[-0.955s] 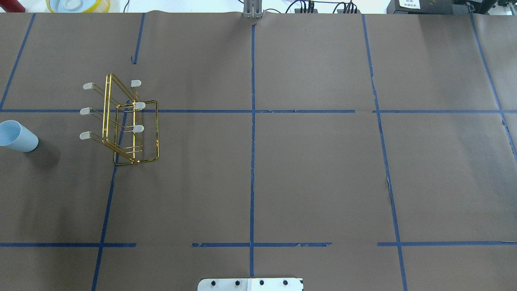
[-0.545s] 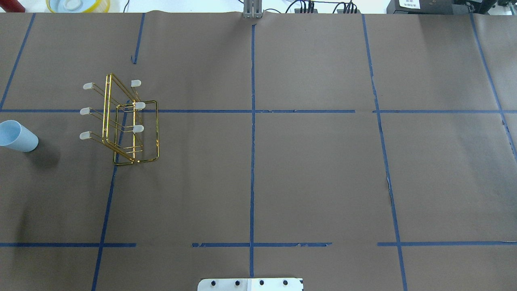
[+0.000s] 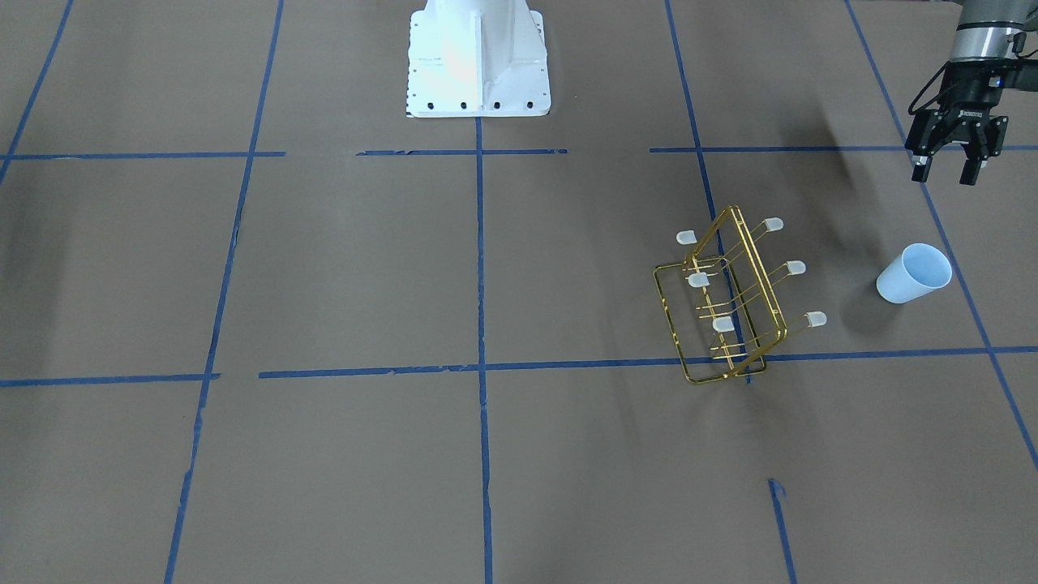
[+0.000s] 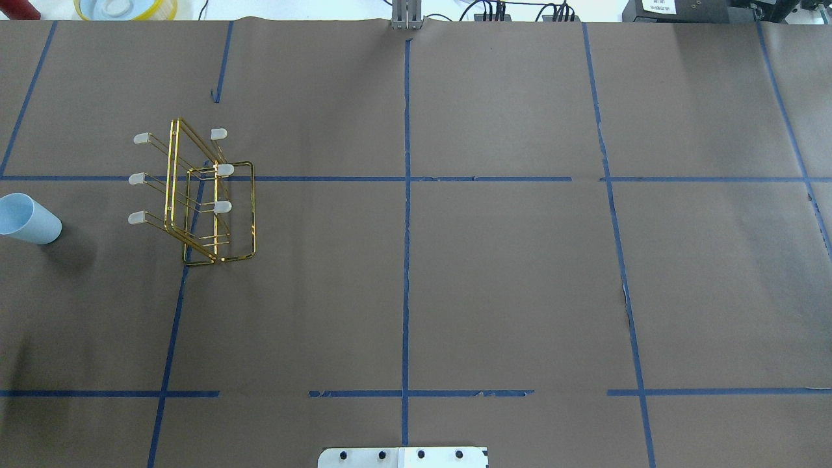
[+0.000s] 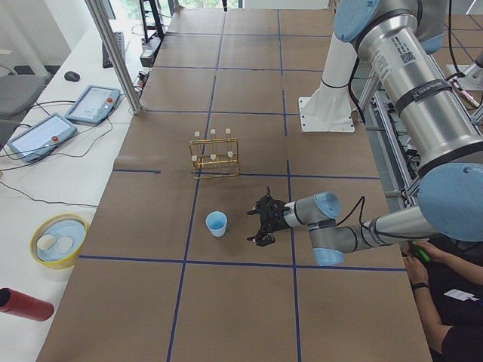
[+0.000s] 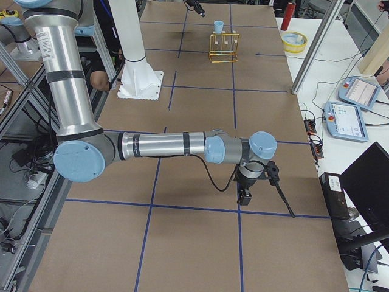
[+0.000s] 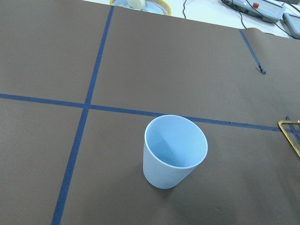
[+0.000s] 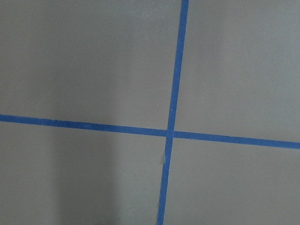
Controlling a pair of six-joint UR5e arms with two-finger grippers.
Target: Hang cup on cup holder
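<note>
The pale blue cup (image 3: 914, 273) stands upright, mouth up, on the brown table, at the left edge of the overhead view (image 4: 29, 219) and centred in the left wrist view (image 7: 174, 152). The gold wire cup holder (image 3: 730, 300) stands nearby with empty capped prongs; it also shows in the overhead view (image 4: 201, 195). My left gripper (image 3: 945, 172) is open and empty, apart from the cup on the robot's side, also seen in the exterior left view (image 5: 260, 224). My right gripper (image 6: 243, 196) hangs low over bare table far from both; it is open.
A yellow bowl (image 5: 59, 240) and a red cylinder (image 5: 23, 304) sit on the white bench beyond the table's far edge. The robot base (image 3: 477, 57) stands at the middle of the table's near side. Blue tape lines grid the table.
The cup and the holder have not moved. A faint shadow on the table's front left has drifted towards the left edge.
</note>
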